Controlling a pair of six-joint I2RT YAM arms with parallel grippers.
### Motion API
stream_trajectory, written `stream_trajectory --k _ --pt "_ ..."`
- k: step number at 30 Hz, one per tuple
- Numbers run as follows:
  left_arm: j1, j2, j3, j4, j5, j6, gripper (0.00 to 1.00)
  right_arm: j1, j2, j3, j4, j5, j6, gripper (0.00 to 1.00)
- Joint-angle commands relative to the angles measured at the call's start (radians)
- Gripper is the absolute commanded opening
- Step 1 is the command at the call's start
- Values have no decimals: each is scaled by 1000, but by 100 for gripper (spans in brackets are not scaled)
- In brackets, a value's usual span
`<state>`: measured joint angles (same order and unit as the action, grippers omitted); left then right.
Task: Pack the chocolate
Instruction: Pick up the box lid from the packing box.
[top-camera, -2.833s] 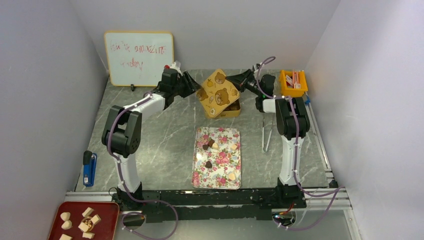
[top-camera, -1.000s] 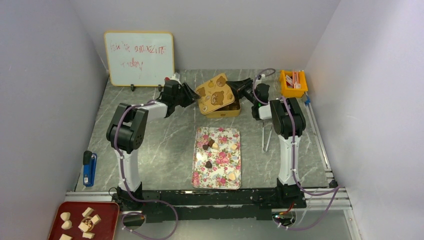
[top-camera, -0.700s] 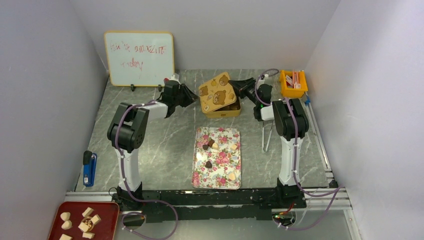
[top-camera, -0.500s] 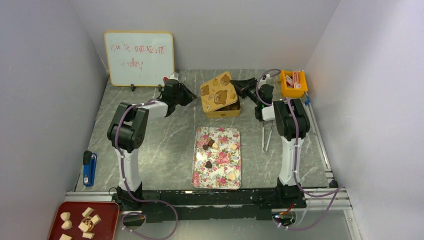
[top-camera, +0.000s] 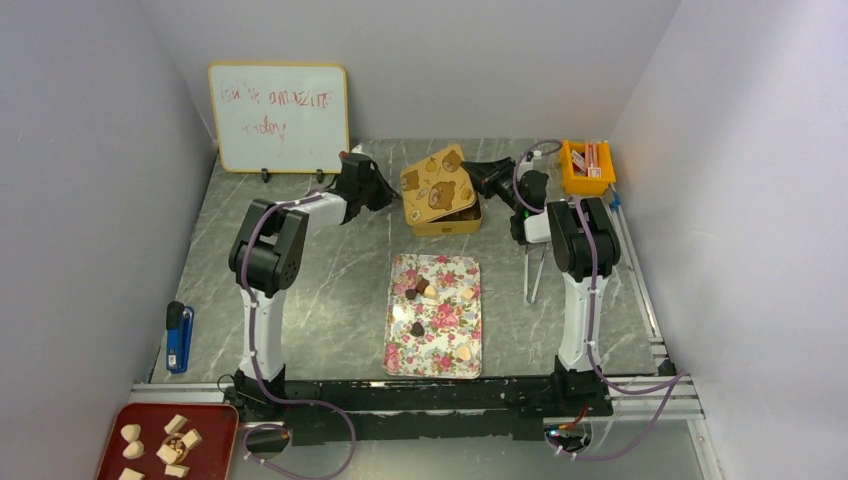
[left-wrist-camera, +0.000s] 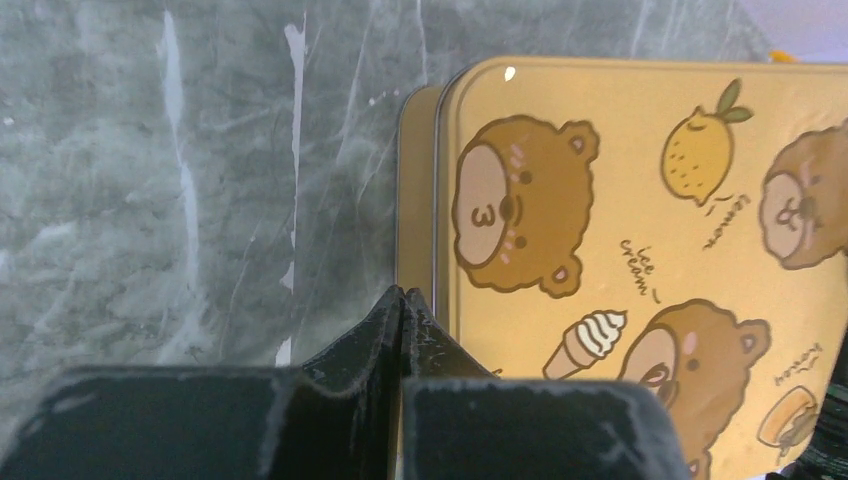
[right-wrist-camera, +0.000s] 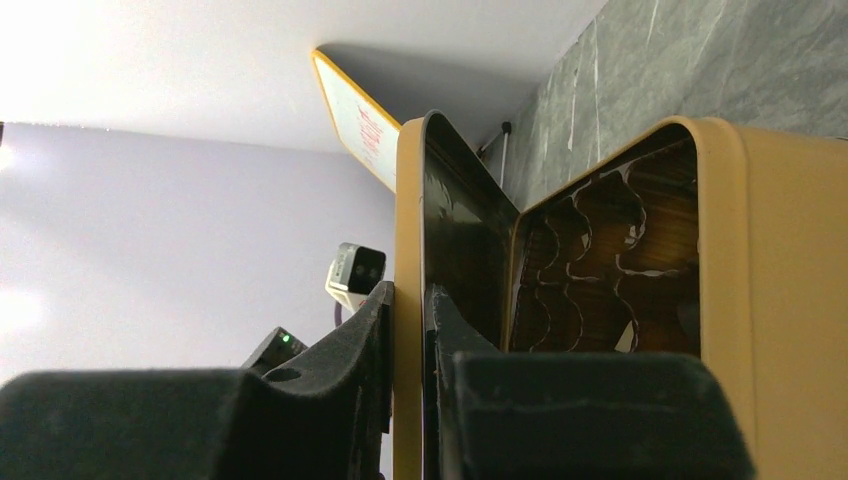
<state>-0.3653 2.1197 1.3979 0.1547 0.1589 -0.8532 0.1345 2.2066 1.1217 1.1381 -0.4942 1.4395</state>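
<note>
From above, the tilted lid hides most of the tin. The right wrist view looks into the tin's moulded pockets, too dim to tell whether any is filled. In the left wrist view the lid runs off the right and bottom edges, halving one bear, and whether the closed left claw touches the lid is unclear. Left of the tin, the whiteboard writing can be partly read. Nearer than the tin, the chocolate shapes are too small to tell; the red tray, far near-left of it, is cut by the frame.
</note>
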Motion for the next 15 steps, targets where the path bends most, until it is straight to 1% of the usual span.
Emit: stream_trajectory --k 1,15 --pt "-22 16 50 -53 -24 39 5 -13 -44 2 67 11 -26 0" --pt "-52 43 122 -87 -17 56 5 -29 -29 10 68 -10 -20 0"
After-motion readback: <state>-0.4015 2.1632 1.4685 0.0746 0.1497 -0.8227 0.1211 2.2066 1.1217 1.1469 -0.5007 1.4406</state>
